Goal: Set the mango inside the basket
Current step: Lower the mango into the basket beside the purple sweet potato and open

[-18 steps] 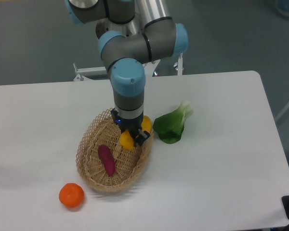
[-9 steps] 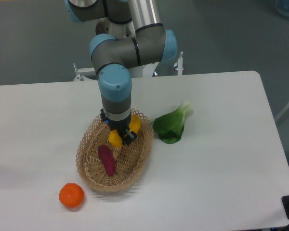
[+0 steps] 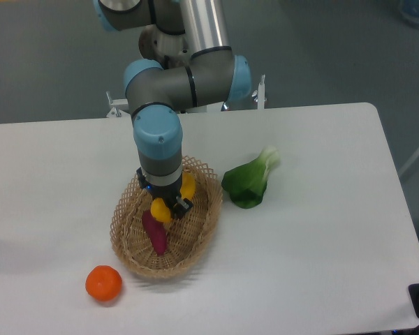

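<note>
The yellow-orange mango (image 3: 160, 208) hangs over the inside of the tan wicker basket (image 3: 199, 237), held in my gripper (image 3: 169, 203), which is shut on it. Only the mango's two ends show, one at the lower left of the fingers and one at the upper right; its middle is hidden by the gripper. It sits just above the upper end of the dark purple piece (image 3: 154, 233) lying in the basket. Whether the mango touches that piece or the basket floor, I cannot tell.
A round orange fruit (image 3: 103, 283) lies on the white table in front of the basket's left end. A leafy green vegetable (image 3: 250, 183) rests to the right of the basket. The arm's base (image 3: 181, 42) stands at the far table edge.
My gripper has carried the mango leftwards from the basket's right rim to above its middle, close over the purple piece. The other objects have stayed put.
</note>
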`<move>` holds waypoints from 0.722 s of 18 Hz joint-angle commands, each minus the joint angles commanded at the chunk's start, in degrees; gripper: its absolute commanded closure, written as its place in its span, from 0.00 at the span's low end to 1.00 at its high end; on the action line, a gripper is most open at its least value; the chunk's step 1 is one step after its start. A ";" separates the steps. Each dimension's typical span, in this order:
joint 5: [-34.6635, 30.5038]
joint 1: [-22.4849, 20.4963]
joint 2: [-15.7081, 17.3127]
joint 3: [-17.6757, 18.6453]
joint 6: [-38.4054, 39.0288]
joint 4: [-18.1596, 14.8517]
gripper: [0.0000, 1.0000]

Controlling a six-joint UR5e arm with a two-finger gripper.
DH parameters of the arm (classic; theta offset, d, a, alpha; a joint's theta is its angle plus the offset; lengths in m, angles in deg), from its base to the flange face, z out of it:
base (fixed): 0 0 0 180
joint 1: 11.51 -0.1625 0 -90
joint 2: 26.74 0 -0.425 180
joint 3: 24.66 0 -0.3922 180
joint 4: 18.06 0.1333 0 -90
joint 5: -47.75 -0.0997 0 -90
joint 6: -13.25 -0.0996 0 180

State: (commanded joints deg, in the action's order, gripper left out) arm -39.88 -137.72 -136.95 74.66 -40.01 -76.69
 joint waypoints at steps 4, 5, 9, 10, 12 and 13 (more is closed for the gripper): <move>-0.09 -0.09 0.09 -0.09 0.17 1.93 0.00; -0.09 -0.26 0.09 -0.09 0.18 2.28 0.00; -0.18 -1.75 0.44 -0.18 0.18 2.29 0.00; -0.18 -2.71 0.70 -0.18 0.09 2.29 0.00; -0.17 -4.91 1.23 -0.53 0.00 2.29 0.00; -0.09 -5.88 1.49 -0.88 0.09 2.29 0.00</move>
State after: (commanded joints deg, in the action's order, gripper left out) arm -39.97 -143.60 -135.46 73.78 -39.92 -74.40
